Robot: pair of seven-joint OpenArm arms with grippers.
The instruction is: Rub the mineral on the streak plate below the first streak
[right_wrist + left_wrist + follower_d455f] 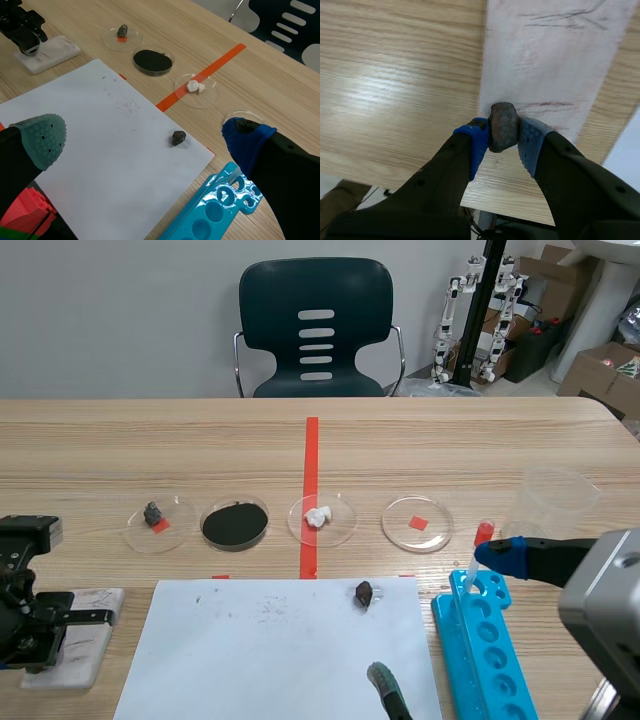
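Left claw (pixel 504 142) grips the mineral (pixel 503 124) across its middle, at the edge of the streak plate (pixel 545 65), near left on the counter (pixel 450 440). Hard, rough, probably light; that hold suits. Right claw (pixel 145 139) stands released.

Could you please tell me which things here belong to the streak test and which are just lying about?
In use: left gripper, shut on the mineral; streak plate.
Lying about: white paper, dark rock, black powder, white lumps, blue rack, plastic cup.
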